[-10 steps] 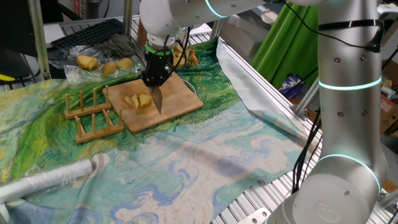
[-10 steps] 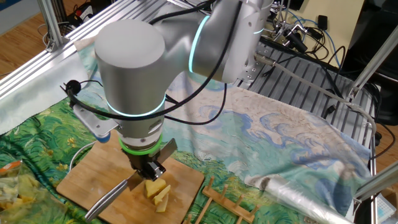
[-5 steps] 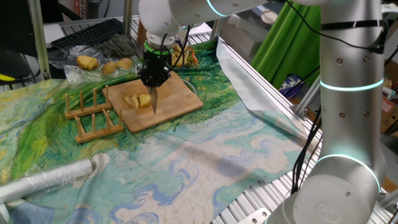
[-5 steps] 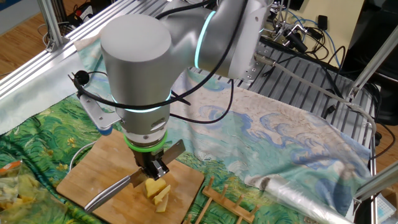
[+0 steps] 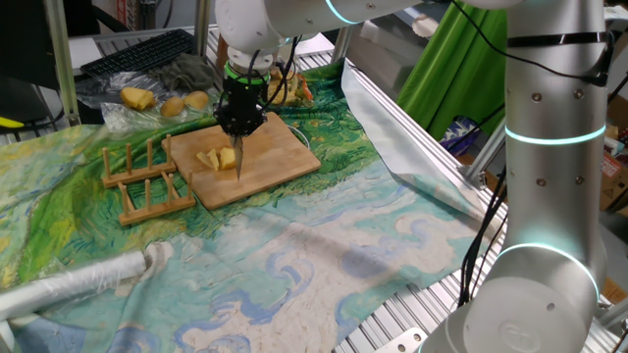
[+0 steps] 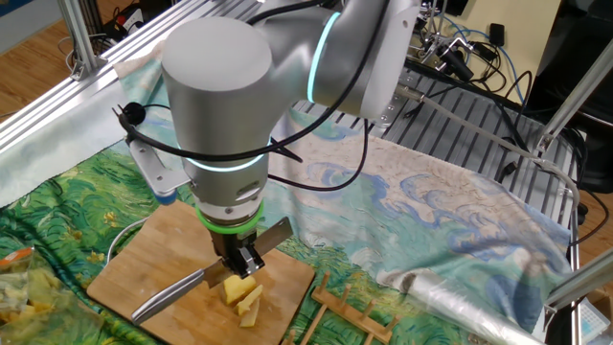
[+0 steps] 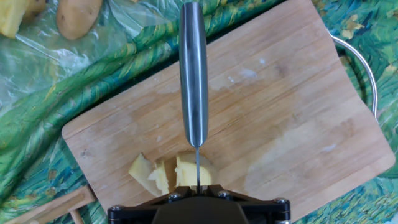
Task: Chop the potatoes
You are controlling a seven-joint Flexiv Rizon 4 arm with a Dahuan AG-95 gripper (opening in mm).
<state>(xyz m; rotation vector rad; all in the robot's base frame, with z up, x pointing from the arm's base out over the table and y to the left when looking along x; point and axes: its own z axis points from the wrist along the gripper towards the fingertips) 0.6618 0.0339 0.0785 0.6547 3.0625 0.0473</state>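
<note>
Hand view showed the potatoes (image 7: 171,174) as a few pale-yellow chunks bunched at the near edge of the bamboo cutting board (image 7: 280,124), with the knife (image 7: 193,74) seen edge-on, its thin blade coming down onto the rightmost chunk. The pincer (image 6: 239,264) was clamped on the knife, its steel handle jutting out to one side over the board in the other fixed view. From one fixed view the blade pointed straight down at the chunks (image 5: 221,159) and the pincer (image 5: 240,123) stood directly above them. The hand view showed a whole unpeeled potato (image 7: 79,15) on clear plastic wrap beyond the board. The fixed views showed the wooden rack (image 5: 144,181) just beside the board, the painted cloth (image 5: 294,245) covering the tabletop, and a plastic roll (image 5: 78,282) near its edge.
</note>
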